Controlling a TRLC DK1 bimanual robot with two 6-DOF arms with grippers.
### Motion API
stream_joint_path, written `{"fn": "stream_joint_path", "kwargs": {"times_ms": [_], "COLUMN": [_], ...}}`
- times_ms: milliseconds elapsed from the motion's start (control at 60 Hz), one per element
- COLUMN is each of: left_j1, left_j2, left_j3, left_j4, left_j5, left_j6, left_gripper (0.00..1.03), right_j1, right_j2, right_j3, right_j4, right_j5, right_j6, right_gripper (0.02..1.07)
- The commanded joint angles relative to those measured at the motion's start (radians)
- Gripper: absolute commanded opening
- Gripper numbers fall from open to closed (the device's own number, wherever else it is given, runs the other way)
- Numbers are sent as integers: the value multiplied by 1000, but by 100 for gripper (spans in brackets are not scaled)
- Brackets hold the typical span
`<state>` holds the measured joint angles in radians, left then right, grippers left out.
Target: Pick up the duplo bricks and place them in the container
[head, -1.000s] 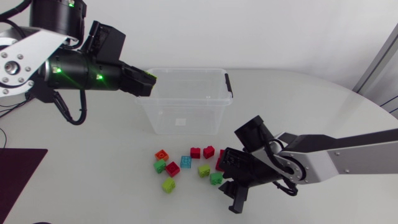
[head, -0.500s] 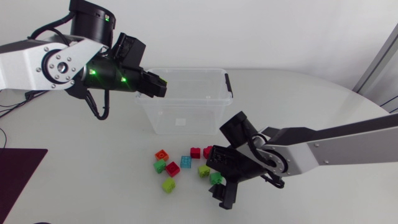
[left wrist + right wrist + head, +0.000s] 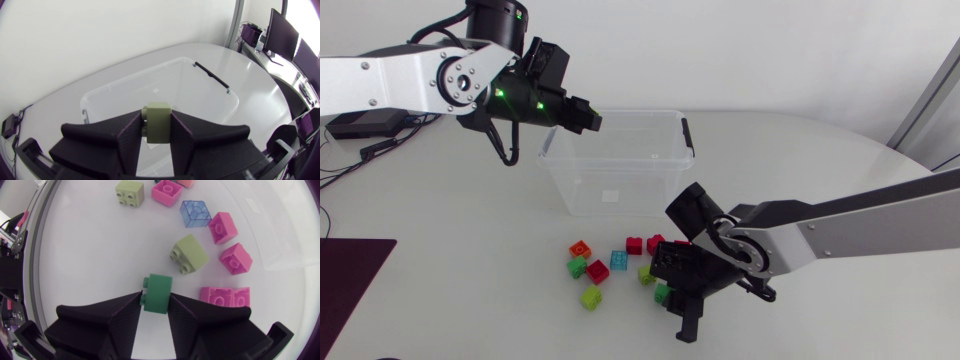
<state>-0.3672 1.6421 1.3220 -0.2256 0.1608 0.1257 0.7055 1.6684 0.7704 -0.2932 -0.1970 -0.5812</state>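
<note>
My left gripper (image 3: 582,115) hovers over the back left rim of the clear plastic container (image 3: 620,165). It is shut on a lime brick (image 3: 157,117), and the container's open inside (image 3: 165,90) lies below it. My right gripper (image 3: 666,297) is down on the table among the loose bricks. In the right wrist view the right gripper (image 3: 155,299) is shut on a green brick (image 3: 159,286) that rests on the table. A lime brick (image 3: 190,254) and red bricks (image 3: 236,258) lie just ahead of it.
Several more bricks lie in front of the container: orange (image 3: 580,248), green (image 3: 577,267), red (image 3: 598,271), lime (image 3: 591,297), blue (image 3: 619,260), red (image 3: 635,245). A dark mat (image 3: 350,290) covers the table's front left corner.
My left arm swung right with its brick to the container's rim. My right gripper slid left over the green brick, then closed on it.
</note>
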Motion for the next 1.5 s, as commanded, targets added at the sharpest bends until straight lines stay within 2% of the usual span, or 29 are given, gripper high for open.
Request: {"fn": "stream_joint_path", "kwargs": {"times_ms": [0, 17, 67, 100, 117, 150, 350, 450, 483, 550, 667, 883, 1117, 1483], "left_j1": [8, 10, 10, 13, 17, 17, 22, 22, 22, 7, -32, -49, -82, -104], "left_j2": [56, 62, 65, 61, 56, 39, -134, -228, -278, -352, -407, -395, -272, -111], "left_j3": [48, 52, 56, 51, 46, 39, -52, -90, -122, -216, -362, -503, -558, -587], "left_j4": [-9, -21, -38, -43, -46, -54, -96, -170, -241, -301, -327, -331, -294, -155], "left_j5": [11, 11, 11, 9, 11, 11, 11, 13, 43, 45, 43, 45, 43, -9], "left_j6": [-35, -37, -37, -35, -34, -32, 3, 38, 75, 135, 206, 281, 302, 304], "left_gripper": [36, 45, 63, 71, 81, 90, 94, 94, 94, 94, 94, 93, 93, 91], "right_j1": [11, 11, 11, 9, 9, 5, -26, -58, -78, -130, -182, -218, -232, -238], "right_j2": [-4, -15, -38, -64, -76, -101, -242, -292, -308, -334, -338, -297, -171, 44], "right_j3": [-16, -20, -28, -34, -34, -36, -10, 36, 58, 116, 191, 328, 483, 659], "right_j4": [-24, -26, -40, -49, -54, -67, -135, -169, -176, -189, -181, -136, -103, -24], "right_j5": [4, 4, 4, 4, 4, 4, 2, 2, -1, -21, -33, -24, 1, 28], "right_j6": [-11, -8, -5, -3, -2, -2, -6, 0, 1, 14, 52, 133, 190, 241], "right_gripper": [24, 23, 22, 22, 22, 22, 22, 22, 22, 22, 22, 22, 22, 24]}}
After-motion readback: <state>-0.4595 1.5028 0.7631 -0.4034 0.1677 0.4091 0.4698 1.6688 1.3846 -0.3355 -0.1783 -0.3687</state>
